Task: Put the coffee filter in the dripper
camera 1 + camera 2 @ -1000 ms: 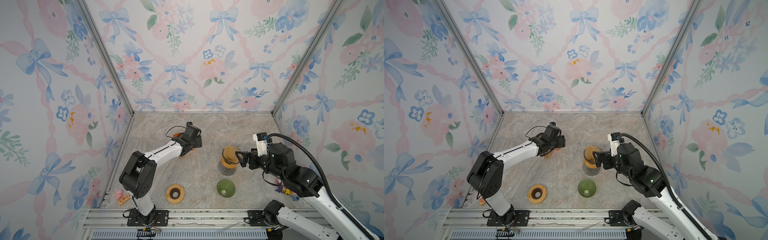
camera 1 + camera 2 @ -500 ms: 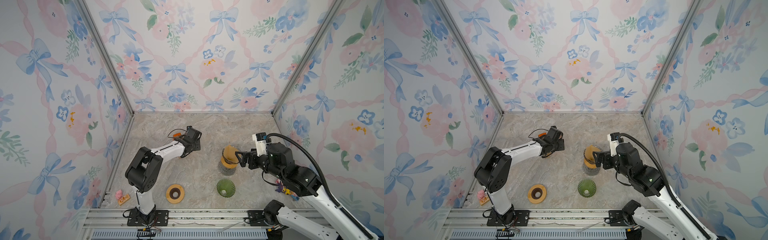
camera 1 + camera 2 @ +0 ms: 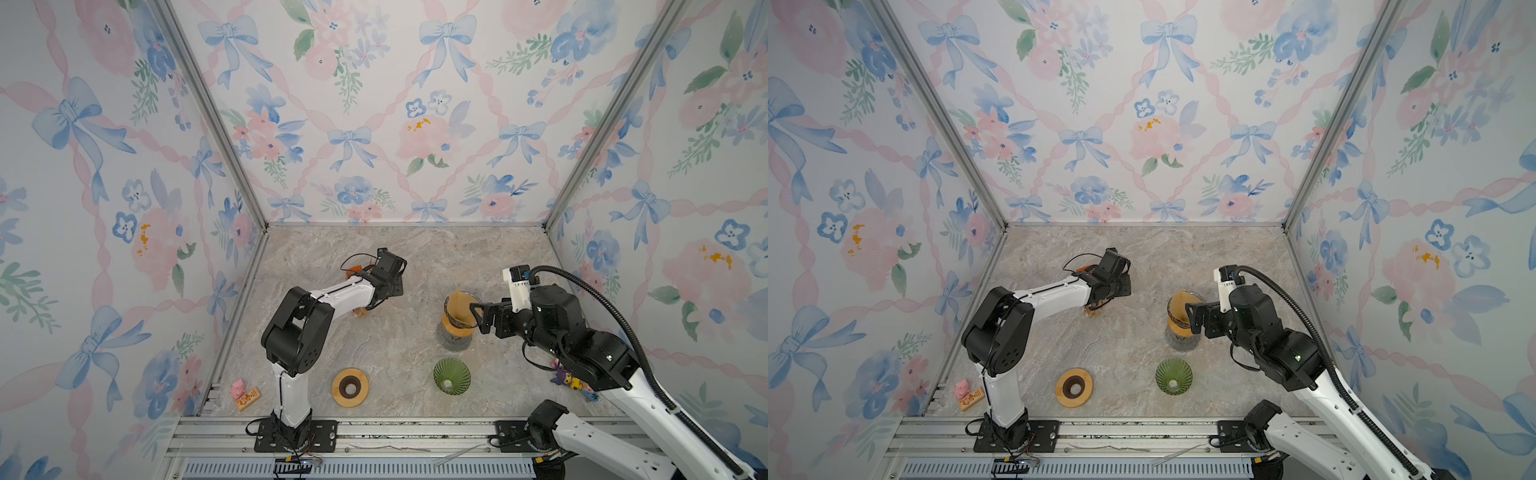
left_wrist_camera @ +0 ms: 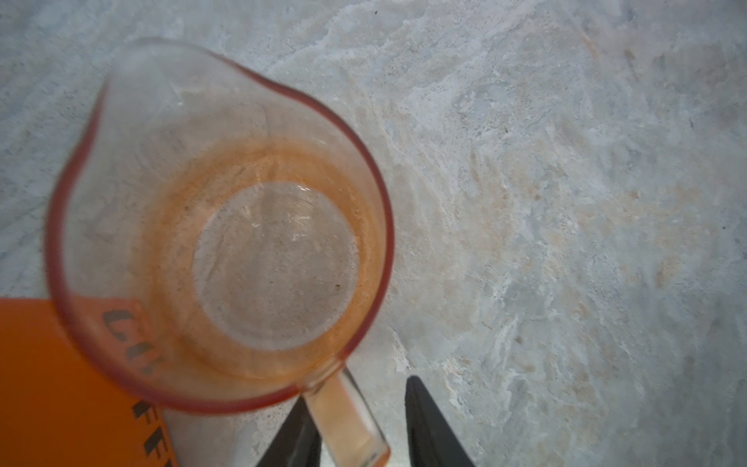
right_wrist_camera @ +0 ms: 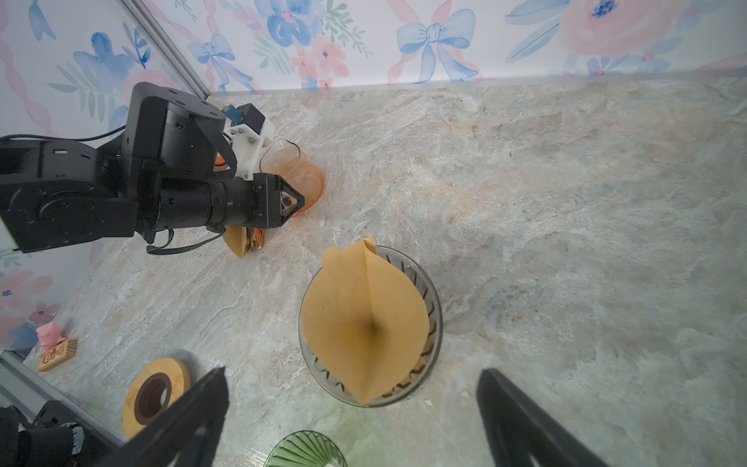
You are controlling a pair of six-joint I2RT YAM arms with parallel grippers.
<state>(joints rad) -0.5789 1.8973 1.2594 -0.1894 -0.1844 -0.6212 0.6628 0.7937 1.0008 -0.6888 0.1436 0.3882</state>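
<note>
Since earlier my left elbow (image 3: pixel 297 328) has swung inward; left gripper (image 4: pixel 355 390) sits half-open astride the pitcher (image 4: pixel 218 226) handle. Right gripper (image 5: pixel 352 371) gapes empty beside the coffee filter (image 5: pixel 364 323) in its dripper (image 5: pixel 433 311).

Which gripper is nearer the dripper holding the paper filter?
Right. The right gripper is open right beside the dripper; the left gripper is across the table at the orange pitcher.

Two black-and-white arms on the aluminium rail (image 3: pixel 395 428).
Left arm (image 3: pixel 345 293): white links, bulky black joints, thin black wires, black base plate (image 3: pixel 326 434) screwed onto the rail. Right arm (image 3: pixel 582 345): same colours, ribbed black hose (image 3: pixel 598 292) alongside, white camera mount (image 3: pixel 517 286) at the end away from the rail. Ends in black wedge fingers (image 5: pixel 186 412) on right gripper (image 5: pixel 352 371).
</note>
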